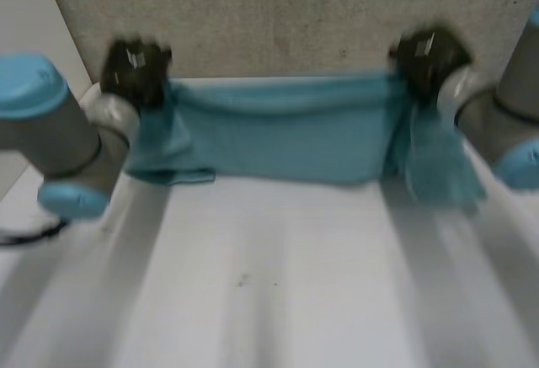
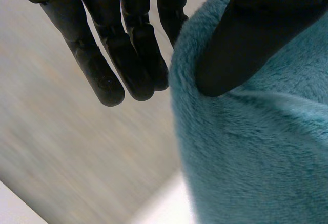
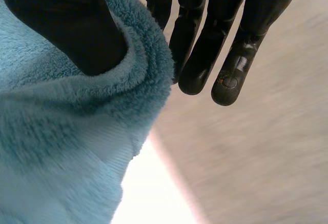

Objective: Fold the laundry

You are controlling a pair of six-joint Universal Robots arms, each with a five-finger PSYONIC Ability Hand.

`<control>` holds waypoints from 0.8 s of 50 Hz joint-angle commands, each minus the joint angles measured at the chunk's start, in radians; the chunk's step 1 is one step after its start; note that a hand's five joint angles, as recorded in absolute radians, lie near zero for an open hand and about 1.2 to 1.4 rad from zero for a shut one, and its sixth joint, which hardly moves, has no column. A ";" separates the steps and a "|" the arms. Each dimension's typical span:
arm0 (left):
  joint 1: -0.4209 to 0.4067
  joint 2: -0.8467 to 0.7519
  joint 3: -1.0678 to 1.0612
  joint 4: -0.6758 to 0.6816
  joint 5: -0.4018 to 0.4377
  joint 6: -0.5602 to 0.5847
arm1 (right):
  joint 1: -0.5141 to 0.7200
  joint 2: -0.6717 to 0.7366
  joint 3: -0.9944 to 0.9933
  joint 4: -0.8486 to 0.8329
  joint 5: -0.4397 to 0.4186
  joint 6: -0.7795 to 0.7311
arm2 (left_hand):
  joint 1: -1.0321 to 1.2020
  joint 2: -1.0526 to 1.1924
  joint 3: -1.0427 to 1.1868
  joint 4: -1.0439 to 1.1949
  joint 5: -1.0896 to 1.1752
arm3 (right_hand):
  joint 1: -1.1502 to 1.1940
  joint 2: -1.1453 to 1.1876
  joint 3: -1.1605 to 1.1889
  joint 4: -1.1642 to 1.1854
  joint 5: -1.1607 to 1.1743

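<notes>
Teal fleece cloth is stretched sideways in a long band across the far side of the white surface, its upper edge pulled nearly straight between the two hands. The lower left end bunches into a soft fold near the left arm, and the right end hangs in a loose flap under the right hand, beside the right arm. The left hand holds the cloth's upper left corner. In the left wrist view its thumb presses down into the pile while the straight fingers lie on the far side of the cloth's edge, so the corner is pinched between them. The right hand has the upper right corner in the same way. In the right wrist view its thumb sinks into a rolled rim of fleece and the straight fingers reach past behind it. Whether the cloth's lower edge rests on the surface or hangs just above it cannot be told. Behind the cloth and both hands stands a grey speckled wall.
</notes>
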State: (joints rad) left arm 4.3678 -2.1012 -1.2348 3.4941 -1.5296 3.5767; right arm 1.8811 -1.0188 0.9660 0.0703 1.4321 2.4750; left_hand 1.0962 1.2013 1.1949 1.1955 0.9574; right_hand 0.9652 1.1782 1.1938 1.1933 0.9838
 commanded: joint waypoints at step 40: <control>0.065 0.119 -0.586 0.263 0.014 -0.009 | -0.195 -0.148 0.727 -0.185 -0.122 0.421 | 0.300 0.195 0.201 0.201 0.264 | -0.654 -0.867 -0.883 -0.882 -0.847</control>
State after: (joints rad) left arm 4.4297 -2.0000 -1.8210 3.7573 -1.5127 3.5705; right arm 1.7369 -1.0903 1.6114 -0.1087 1.3056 2.6957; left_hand 1.0963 1.2017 1.1949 1.1957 0.9759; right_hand 0.3235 0.3721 0.3670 0.3565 0.1836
